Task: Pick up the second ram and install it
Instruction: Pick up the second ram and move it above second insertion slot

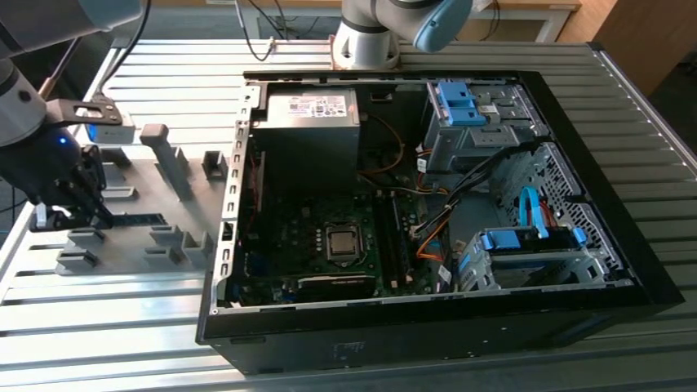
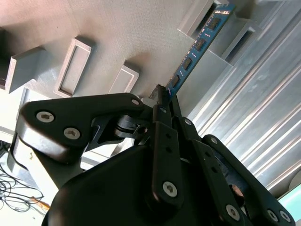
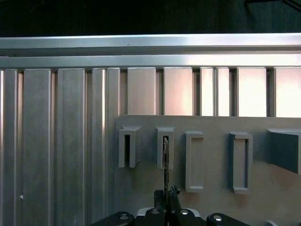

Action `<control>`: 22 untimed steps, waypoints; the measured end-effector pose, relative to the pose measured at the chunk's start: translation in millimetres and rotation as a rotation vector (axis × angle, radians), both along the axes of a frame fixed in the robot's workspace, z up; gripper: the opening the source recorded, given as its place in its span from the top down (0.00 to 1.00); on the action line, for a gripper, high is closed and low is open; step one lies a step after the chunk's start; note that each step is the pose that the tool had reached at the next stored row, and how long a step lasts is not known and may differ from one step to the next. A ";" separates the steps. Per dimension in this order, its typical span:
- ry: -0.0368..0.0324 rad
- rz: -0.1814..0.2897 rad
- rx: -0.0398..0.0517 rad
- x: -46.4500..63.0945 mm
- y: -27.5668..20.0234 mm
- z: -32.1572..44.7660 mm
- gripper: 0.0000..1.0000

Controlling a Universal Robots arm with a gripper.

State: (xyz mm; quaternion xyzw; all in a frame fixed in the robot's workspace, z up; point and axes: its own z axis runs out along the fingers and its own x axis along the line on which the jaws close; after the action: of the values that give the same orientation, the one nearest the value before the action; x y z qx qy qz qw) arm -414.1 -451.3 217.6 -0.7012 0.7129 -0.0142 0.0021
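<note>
While the second ram [image 2: 197, 46] stood on its thin edge in the grey holder fixture [image 2: 94, 28], its nearer end was clasped between the fingers [image 2: 160, 127] of the gripper [image 2: 163, 94], which were drawn in narrow around the board. In the second wrist view the blue stick was seen to run straight out from the fingertips, its row of dark chips turned to the camera and its far end resting in a raised slot of the fixture. In the first wrist view the stick [image 3: 165, 162] was shown edge-on, as one thin line from the gripper [image 3: 165, 195] into that slot, so its long axis was in line with the reach of the fingers.

In the exterior view the gripper [image 1: 100, 214] was placed low over the fixture [image 1: 201, 196] at the exterior view's left. The ram [image 1: 136, 219] could be made out there only as a dark strip, apparently pointing toward the exterior view's right. The open computer case [image 1: 642, 269] lay on that same side, well apart from the gripper, with the motherboard [image 1: 305, 237] exposed inside it. Both fixture and case were set on the slatted metal table [image 1: 175, 82].
</note>
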 end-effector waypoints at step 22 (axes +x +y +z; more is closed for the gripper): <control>0.0001 0.000 0.0000 0.0 0.0 7.3 0.86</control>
State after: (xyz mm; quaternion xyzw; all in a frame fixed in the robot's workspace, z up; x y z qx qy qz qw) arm -414.0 -451.3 224.8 -0.7012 0.7129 -0.0142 0.0021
